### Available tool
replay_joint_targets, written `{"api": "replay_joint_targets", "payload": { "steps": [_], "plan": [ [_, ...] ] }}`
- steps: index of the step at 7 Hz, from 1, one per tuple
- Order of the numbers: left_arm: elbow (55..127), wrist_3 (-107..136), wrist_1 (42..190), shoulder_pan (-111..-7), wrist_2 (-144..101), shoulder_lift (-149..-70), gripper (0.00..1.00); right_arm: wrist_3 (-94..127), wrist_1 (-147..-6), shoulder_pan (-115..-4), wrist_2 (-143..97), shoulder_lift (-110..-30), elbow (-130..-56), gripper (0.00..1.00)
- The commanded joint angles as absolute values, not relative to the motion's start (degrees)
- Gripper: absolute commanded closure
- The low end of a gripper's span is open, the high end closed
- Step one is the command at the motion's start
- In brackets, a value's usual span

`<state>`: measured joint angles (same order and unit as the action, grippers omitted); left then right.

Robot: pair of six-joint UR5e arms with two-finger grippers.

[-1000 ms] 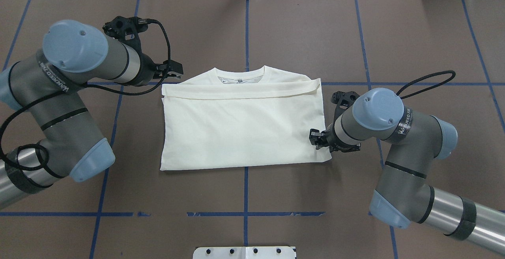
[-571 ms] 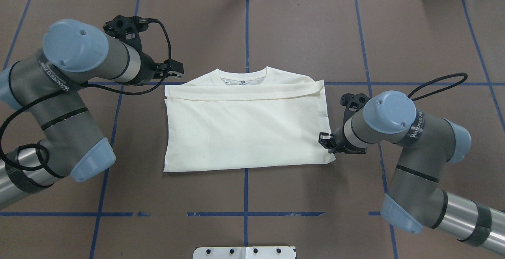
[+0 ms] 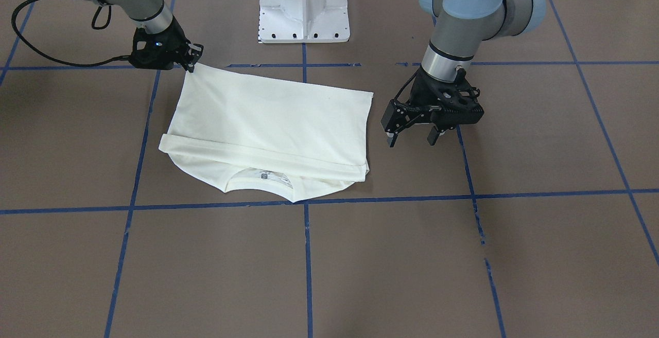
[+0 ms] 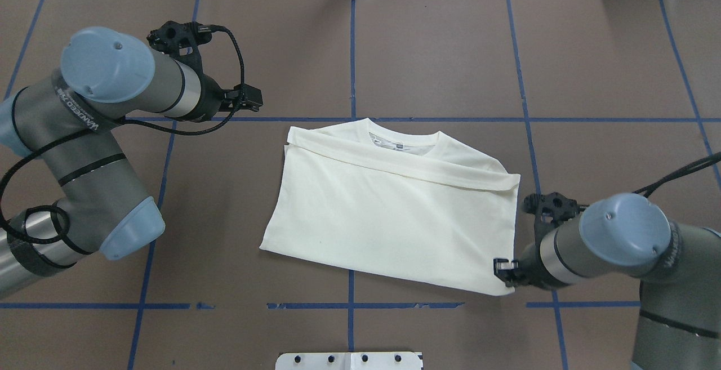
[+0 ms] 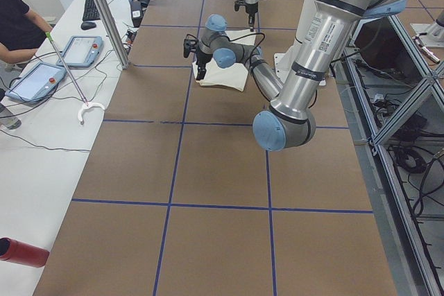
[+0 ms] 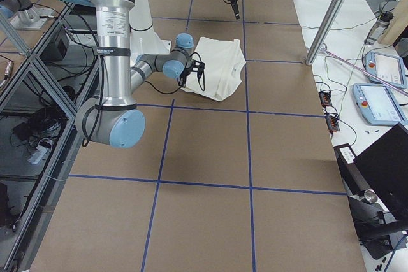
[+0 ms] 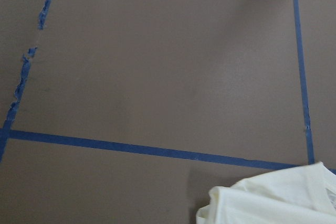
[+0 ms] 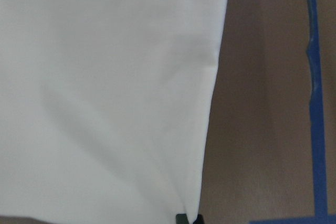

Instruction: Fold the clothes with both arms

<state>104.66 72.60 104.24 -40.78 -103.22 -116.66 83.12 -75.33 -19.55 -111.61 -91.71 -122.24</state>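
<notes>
The cream shirt (image 4: 394,218) lies folded, plain back up, skewed on the brown table, with its collar at the far side. The print is hidden. My right gripper (image 4: 502,271) is shut on the shirt's near right corner; it also shows in the front view (image 3: 191,65), low at the table. In the right wrist view the shirt (image 8: 105,93) fills the left side. My left gripper (image 3: 411,139) is open and empty, hovering beside the shirt's left edge without touching it. In the overhead view the left gripper (image 4: 250,99) is just left of the shirt. The left wrist view shows a shirt corner (image 7: 273,203).
The white pedestal base (image 3: 304,9) stands at the robot's side of the table. Blue tape lines (image 4: 350,49) cross the brown table. In the left side view, a side desk holds tablets (image 5: 76,50), and a red bottle (image 5: 21,251) lies near.
My right gripper has pulled the shirt's corner to the right and toward the robot; the shirt slid right and turned askew. The left arm has stayed in place.
</notes>
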Motion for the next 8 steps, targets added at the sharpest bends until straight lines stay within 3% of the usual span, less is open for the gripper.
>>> {"api": "replay_joint_targets", "payload": {
  "steps": [1, 2, 3, 6, 8],
  "plan": [
    [104.76, 72.6, 104.24, -40.78, -103.18, -116.54, 0.0, 89.58, -75.32, -7.18, -111.62, -96.85, -128.56, 1.0],
    [104.85, 72.6, 104.24, -40.78, -103.1, -116.46, 0.0, 93.3, -75.32, -3.2, -111.53, -96.94, -129.89, 1.0],
    [104.94, 72.6, 104.24, -40.78, -103.18, -116.46, 0.0, 93.51, -75.32, -2.12, -111.19, -96.86, -129.99, 0.01],
    [109.14, 75.65, 100.13, -37.55, -103.71, -116.02, 0.0, 94.31, -75.15, -11.36, -109.42, -96.15, -132.88, 0.0],
    [111.97, 90.61, 99.67, -26.26, -103.19, -113.74, 0.0, 93.78, -75.23, -23.4, -110.21, -93.78, -134.47, 0.0]
  ]
}}
